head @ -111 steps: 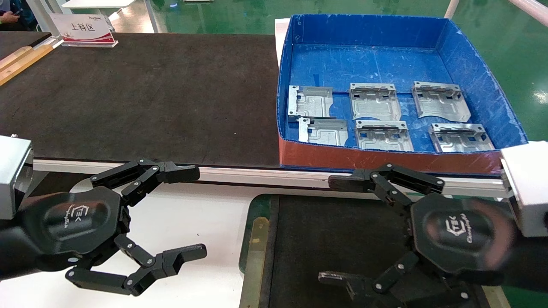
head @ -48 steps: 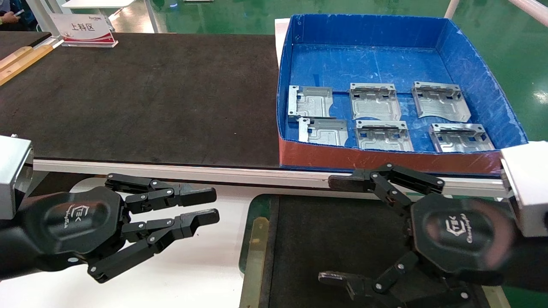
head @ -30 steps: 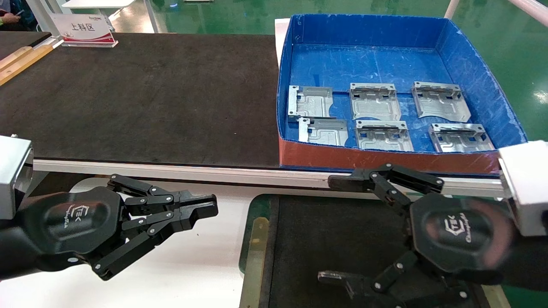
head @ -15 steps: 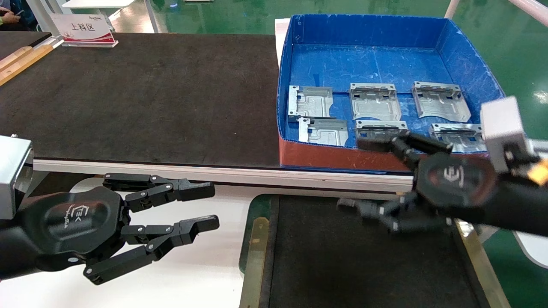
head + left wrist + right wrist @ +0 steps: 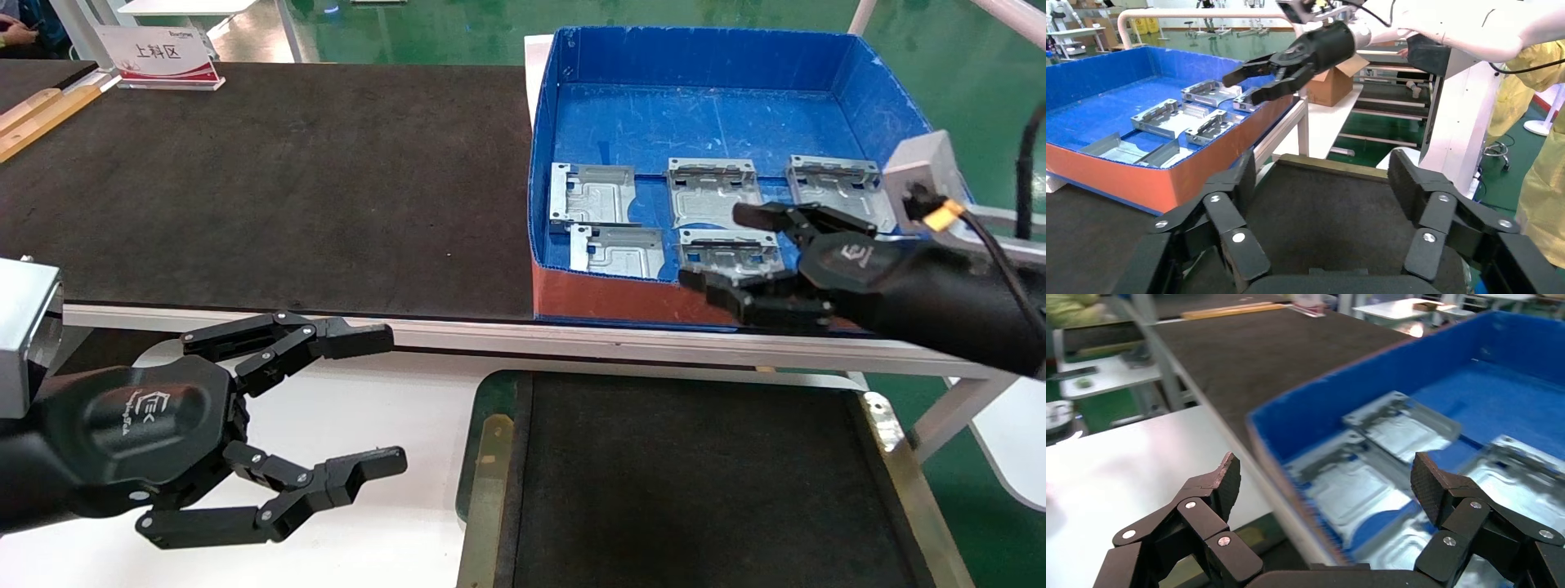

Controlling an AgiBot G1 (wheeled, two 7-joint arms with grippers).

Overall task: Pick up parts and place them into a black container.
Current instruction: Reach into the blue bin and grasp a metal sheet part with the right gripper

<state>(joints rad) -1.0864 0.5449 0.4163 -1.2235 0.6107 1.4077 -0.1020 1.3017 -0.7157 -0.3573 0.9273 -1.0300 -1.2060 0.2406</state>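
Several shiny silver parts lie in a blue box (image 5: 572, 57) at the back right, among them one at the front middle (image 5: 739, 257) and one at the left (image 5: 592, 193). My right gripper (image 5: 715, 247) is open and empty, hovering over the box's red front wall and the front middle part. The right wrist view shows its open fingers (image 5: 1327, 478) above blurred parts (image 5: 1401, 425). The black container (image 5: 695, 482) with brass rails (image 5: 486, 490) lies empty in front of me. My left gripper (image 5: 391, 398) is open and empty, left of the container.
A large black mat (image 5: 286, 180) covers the table left of the blue box. A white sign (image 5: 159, 53) stands at the far left back. A white surface (image 5: 392, 539) lies under my left gripper. The left wrist view shows the container floor (image 5: 1321, 214) and my right gripper (image 5: 1242, 86).
My right gripper has dipped from over the black container and moved forward to the blue box's front. My left gripper shut, then opened part-way again in place.
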